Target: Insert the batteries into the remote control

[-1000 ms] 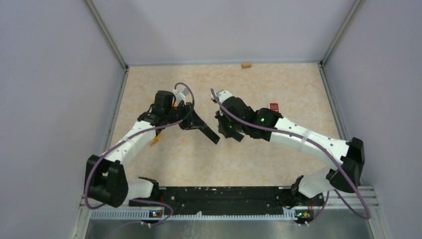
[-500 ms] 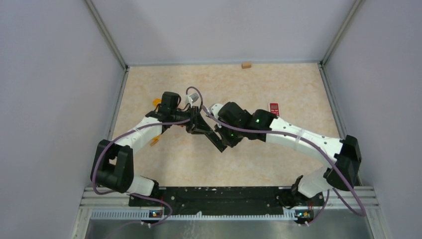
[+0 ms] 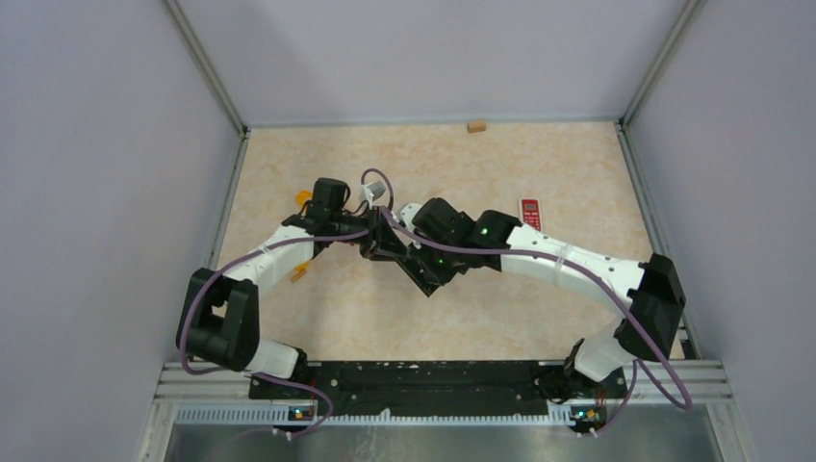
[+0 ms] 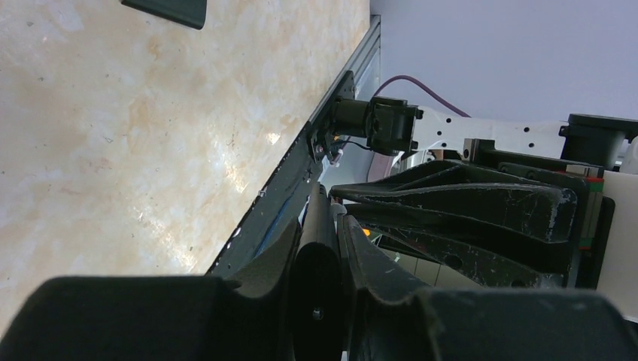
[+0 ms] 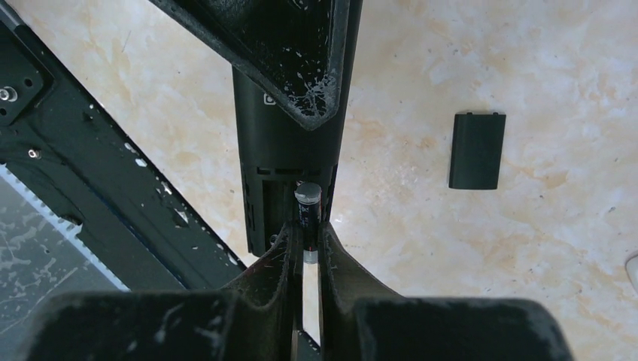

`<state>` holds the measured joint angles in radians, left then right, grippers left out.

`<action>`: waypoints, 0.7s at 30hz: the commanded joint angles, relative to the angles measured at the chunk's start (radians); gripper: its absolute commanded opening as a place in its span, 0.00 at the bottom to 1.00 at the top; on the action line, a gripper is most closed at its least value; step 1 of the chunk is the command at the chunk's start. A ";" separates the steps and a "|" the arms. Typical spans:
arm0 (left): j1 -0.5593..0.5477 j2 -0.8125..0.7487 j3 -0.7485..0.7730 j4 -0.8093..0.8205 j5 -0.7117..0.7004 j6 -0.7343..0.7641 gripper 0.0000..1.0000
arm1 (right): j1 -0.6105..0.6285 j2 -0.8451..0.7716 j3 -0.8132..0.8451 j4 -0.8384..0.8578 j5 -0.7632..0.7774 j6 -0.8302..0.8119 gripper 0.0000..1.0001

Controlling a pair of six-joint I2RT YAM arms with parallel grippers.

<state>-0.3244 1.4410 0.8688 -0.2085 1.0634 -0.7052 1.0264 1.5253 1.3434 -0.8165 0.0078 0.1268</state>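
The left gripper (image 4: 320, 226) is clamped on the remote (image 5: 282, 143). The right gripper (image 5: 305, 244) pinches one battery (image 5: 307, 204), which sits end-on at the remote's open compartment. The cover (image 5: 476, 150) lies flat on the surface (image 5: 451, 248), apart from the remote.

Your rig, itemised: the left arm (image 3: 258, 262) and the right arm (image 3: 568, 269) each have white moulded link shells joined by black, blocky joint housings, the bulkiest being the elbow housings. One purple cable (image 4: 410, 77) runs along the outside of each arm in loose loops. You have a green indicator light (image 3: 481, 231) glowing on a black housing of the right arm. The left gripper (image 4: 325, 207) and the right gripper (image 5: 308, 229) carry black, tapering, wedge-shaped fingers (image 5: 271, 278) in matte plastic, scuffed and flecked with white chips. From your left wrist camera, small dark holes dot the right arm's white link.
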 commanded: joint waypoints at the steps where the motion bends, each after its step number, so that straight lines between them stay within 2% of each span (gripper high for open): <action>1: -0.001 -0.001 -0.002 0.024 0.044 0.009 0.00 | -0.003 0.010 0.051 0.028 -0.004 0.008 0.07; 10: 0.006 0.002 -0.006 0.032 0.021 -0.009 0.00 | -0.004 0.009 0.048 0.011 -0.049 0.000 0.08; 21: 0.018 0.008 -0.013 0.045 0.021 -0.024 0.00 | -0.004 0.031 0.049 -0.011 -0.026 0.007 0.10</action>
<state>-0.3122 1.4490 0.8612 -0.2081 1.0653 -0.7235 1.0256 1.5360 1.3449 -0.8261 -0.0235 0.1314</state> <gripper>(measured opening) 0.233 0.093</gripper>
